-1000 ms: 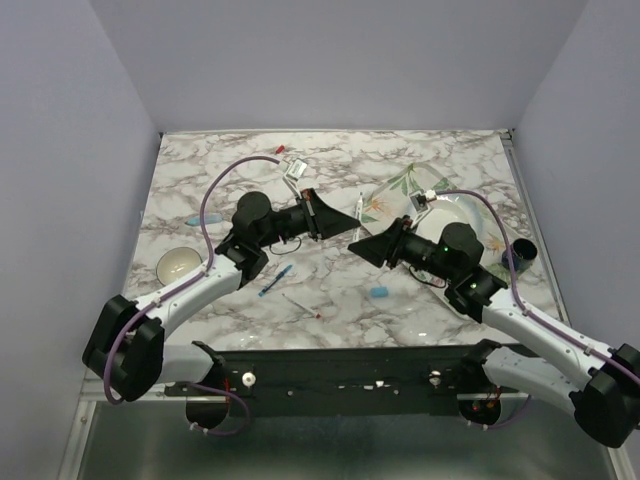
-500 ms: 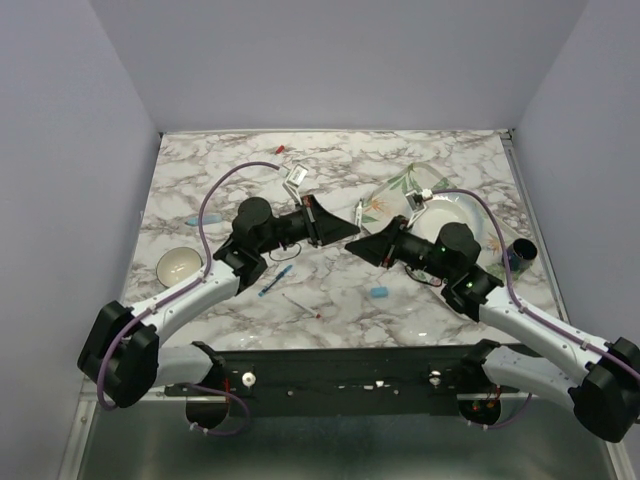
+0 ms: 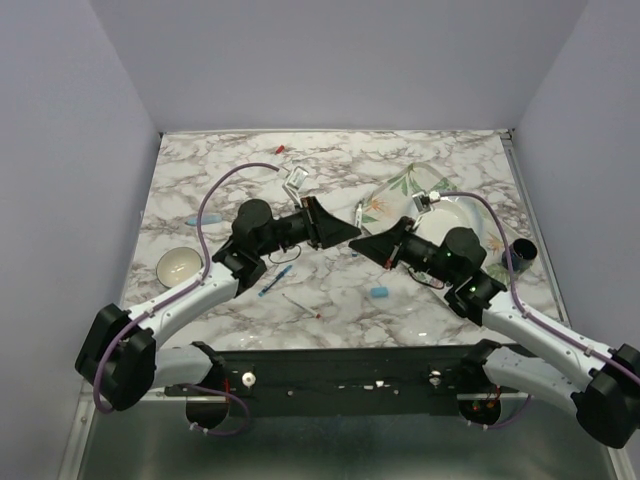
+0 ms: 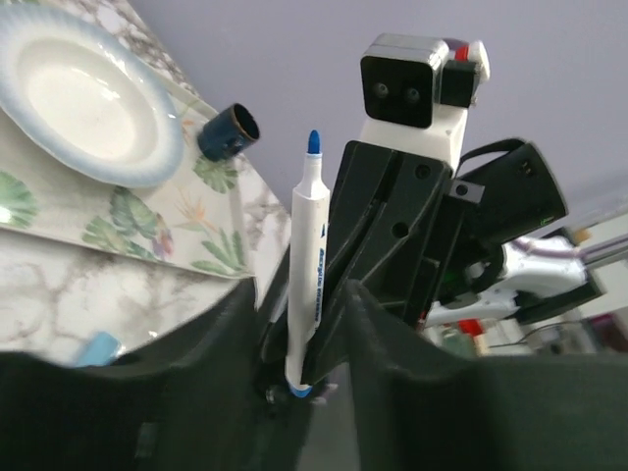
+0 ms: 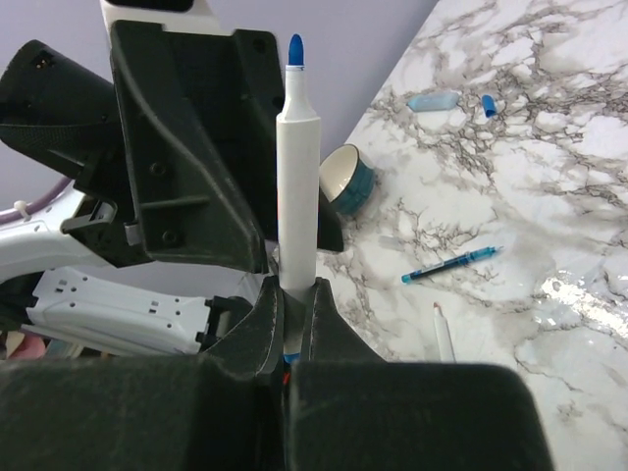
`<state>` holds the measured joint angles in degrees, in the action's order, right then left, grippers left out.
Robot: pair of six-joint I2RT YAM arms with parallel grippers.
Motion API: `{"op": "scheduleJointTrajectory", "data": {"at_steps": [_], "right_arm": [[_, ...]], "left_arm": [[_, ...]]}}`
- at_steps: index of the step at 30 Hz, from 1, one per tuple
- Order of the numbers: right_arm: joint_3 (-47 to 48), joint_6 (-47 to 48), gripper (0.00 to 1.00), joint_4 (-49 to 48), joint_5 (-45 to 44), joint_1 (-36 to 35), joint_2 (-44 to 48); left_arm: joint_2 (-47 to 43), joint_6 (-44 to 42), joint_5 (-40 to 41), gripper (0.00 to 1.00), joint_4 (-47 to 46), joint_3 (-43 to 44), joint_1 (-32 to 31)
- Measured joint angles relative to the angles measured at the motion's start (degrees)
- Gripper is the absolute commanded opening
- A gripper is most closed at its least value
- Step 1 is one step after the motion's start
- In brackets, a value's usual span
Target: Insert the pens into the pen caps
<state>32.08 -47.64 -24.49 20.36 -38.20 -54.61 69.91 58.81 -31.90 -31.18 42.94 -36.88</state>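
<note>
Fingers of the right gripper (image 5: 287,294) pinch the lower end of a thin white stick pen with a blue tip (image 5: 297,177), just left of the floral rectangular tray (image 3: 398,182); the left gripper (image 4: 299,299) straddles the same end, its fingers apart with gaps beside the barrel. A stubby light blue plastic cap (image 3: 379,292) lies loose on the near side of the tray.

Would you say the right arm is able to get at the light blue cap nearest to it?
Probably reachable, yes: the light blue cap lies in the open near the right pincer, nothing over it. But that pincer is shut on the white pen, so it could not grip the cap.
</note>
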Motion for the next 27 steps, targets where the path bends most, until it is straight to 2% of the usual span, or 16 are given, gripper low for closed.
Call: {"op": "scheduleJointTrajectory", "data": {"at_steps": [1, 2, 4, 10, 15, 18, 19, 22, 24, 27], "right_arm": [[-0.2, 0.0, 0.01, 0.0, 0.0, 0.0, 0.3], [-0.4, 0.1, 0.01, 0.0, 0.0, 0.0, 0.7], [-1.0, 0.1, 0.01, 0.0, -0.1, 0.0, 1.8], [-1.9, 1.1, 0.01, 1.9, -2.3, 0.0, 6.8], [-1.9, 2.8, 0.01, 6.3, -5.5, 0.0, 10.7], [-2.2, 3.8, 0.01, 9.2, -7.0, 0.0, 13.1], [-2.3, 4.2, 0.01, 9.9, -7.5, 0.0, 13.9], [-2.6, 5.2, 0.01, 12.2, -8.6, 0.0, 16.7], [-3.0, 5.6, 0.01, 13.5, -9.3, 0.0, 18.5], [-3.3, 6.5, 0.01, 15.3, -10.4, 0.0, 21.1]], "left_arm": [[-0.1, 0.0, 0.1, 0.74, 0.4, 0.0, 0.0], [-0.2, -0.2, 0.4, 0.80, 0.9, 0.0, 0.0], [-1.0, -1.2, 1.9, 0.85, 3.2, 0.0, -0.1], [-5.4, -4.1, 11.0, 0.88, 14.8, 2.1, -0.1], [-6.5, -3.6, 27.5, 0.85, 34.9, 11.6, 2.7], [-5.0, -2.5, 34.0, 0.79, 45.9, 16.7, 9.9], [-3.3, -2.1, 36.0, 0.75, 49.7, 18.4, 14.4], [3.0, -2.6, 41.4, 0.72, 58.9, 22.1, 23.3], [9.0, -3.4, 45.8, 0.72, 64.3, 24.3, 26.4], [17.8, -4.2, 51.0, 0.68, 70.9, 28.0, 27.2]]}}
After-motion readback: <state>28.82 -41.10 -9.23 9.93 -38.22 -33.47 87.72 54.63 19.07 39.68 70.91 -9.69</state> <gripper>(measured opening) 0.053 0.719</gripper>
